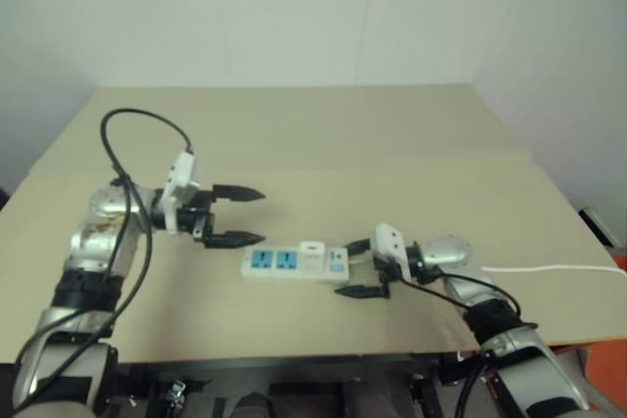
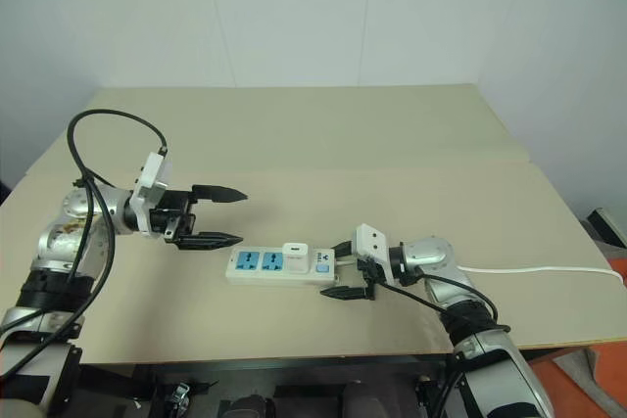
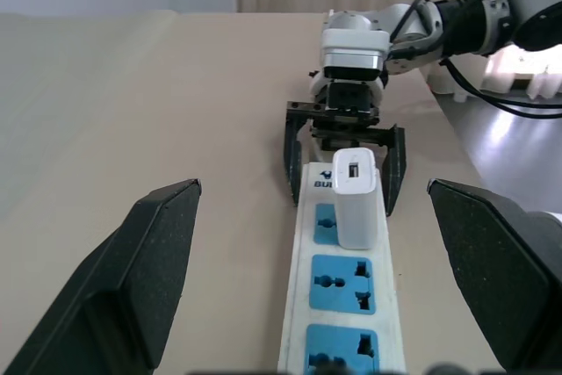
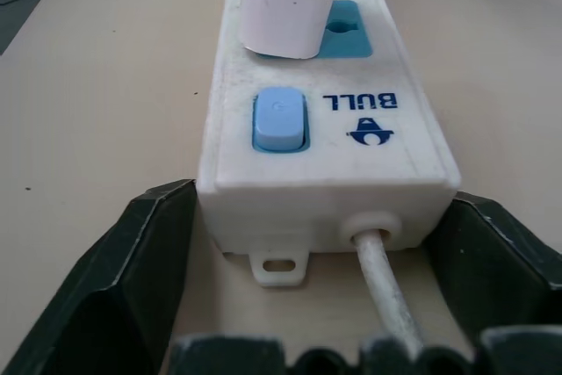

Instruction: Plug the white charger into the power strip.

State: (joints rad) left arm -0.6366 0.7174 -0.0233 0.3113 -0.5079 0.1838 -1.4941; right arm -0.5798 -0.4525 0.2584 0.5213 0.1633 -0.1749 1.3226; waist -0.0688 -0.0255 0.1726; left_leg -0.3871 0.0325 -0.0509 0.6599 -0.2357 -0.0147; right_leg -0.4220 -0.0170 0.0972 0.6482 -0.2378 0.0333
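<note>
White charger (image 1: 312, 251) seated upright in power strip (image 1: 294, 264); light, stiff, slippery, best pinched on flat sides. Left claw (image 1: 238, 215) wide open, empty; right claw (image 1: 364, 269) open, straddling strip's right end.

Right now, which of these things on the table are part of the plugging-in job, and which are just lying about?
Part of the job:
- white charger, standing in the power strip
- power strip
- left gripper, open, beside the strip
- right gripper, fingers either side of the strip's switch end

Just there:
- table
- strip's white cord
</note>
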